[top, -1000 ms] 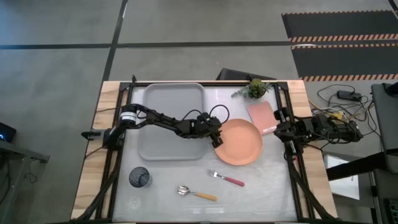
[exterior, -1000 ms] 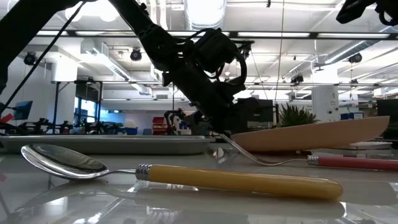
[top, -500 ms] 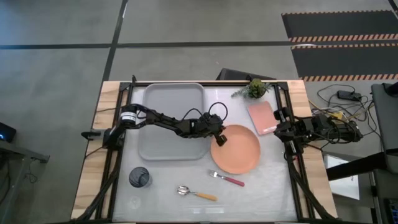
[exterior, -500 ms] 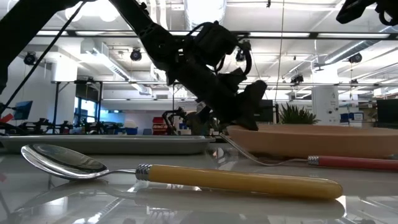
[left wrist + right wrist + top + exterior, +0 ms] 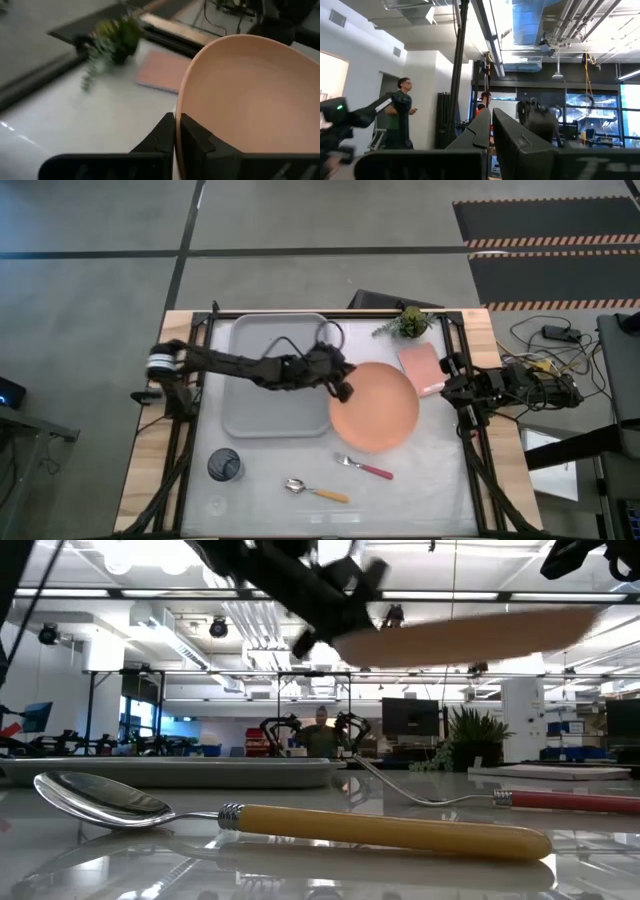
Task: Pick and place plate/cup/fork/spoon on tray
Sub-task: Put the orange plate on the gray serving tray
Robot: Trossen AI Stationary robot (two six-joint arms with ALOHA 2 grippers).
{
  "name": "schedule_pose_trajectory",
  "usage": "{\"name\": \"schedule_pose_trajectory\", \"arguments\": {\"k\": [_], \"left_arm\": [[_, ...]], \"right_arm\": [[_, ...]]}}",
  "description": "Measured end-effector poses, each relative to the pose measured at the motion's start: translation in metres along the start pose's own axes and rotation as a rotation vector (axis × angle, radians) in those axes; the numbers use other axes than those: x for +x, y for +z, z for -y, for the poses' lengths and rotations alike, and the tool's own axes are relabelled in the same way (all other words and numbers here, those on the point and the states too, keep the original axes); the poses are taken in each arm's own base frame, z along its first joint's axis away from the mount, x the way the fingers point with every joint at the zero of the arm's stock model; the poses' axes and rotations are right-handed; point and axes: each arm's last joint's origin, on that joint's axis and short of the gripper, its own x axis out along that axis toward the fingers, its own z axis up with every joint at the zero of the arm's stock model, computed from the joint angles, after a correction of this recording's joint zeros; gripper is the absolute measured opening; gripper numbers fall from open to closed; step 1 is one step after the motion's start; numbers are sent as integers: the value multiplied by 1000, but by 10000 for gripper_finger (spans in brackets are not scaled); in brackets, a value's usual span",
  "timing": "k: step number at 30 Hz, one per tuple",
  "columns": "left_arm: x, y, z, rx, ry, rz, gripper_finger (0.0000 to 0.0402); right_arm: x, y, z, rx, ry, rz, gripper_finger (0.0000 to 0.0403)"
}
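Observation:
The salmon-orange plate (image 5: pixel 378 408) hangs in the air over the table's middle, with my left gripper (image 5: pixel 340 387) shut on its edge nearest the tray. In the low view the plate (image 5: pixel 470 633) is well above the table. The light-grey tray (image 5: pixel 262 380) lies at the far left. The dark cup (image 5: pixel 224 466) stands near the front left. The orange-handled spoon (image 5: pixel 316 491) and the pink-handled fork (image 5: pixel 366 468) lie flat near the front. My right gripper (image 5: pixel 491 131) is shut and holds nothing; its arm rests at the table's right edge. My left gripper pinches the plate's rim (image 5: pixel 178 107) between its two fingers, on the side facing the tray. One finger lies on the plate's upper face and one under it. The fingers come about level from the table's left. The plate is clear of the table and nearly level.
A pink rectangular slab (image 5: pixel 422 368) and a small potted plant (image 5: pixel 410 322) are at the far right, just beyond the plate. My right arm (image 5: pixel 480 386) and loose cables lie along the right edge. People stand in the room beyond the table (image 5: pixel 400 115).
My left gripper has risen with the plate and drawn a little toward the table's left. The plate, tilted on the table a second ago and lying flat half a second ago, now hangs clear of the table and has moved slightly toward the tray.

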Motion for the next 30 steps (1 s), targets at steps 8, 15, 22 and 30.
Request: {"name": "schedule_pose_trajectory", "arguments": {"k": [8,15,22,30], "left_arm": [[-83,19,-39,36,292,16,0],[-131,-4,-87,-86,570,105,0],[-151,-54,-129,-271,775,167,0],[-151,-94,-147,-354,839,135,0]], "right_arm": [[0,0,0,-1,1,-1,9],[0,0,0,-3,0,-1,9],[0,0,0,-4,0,-1,9],[0,0,0,-5,0,-2,9]]}}
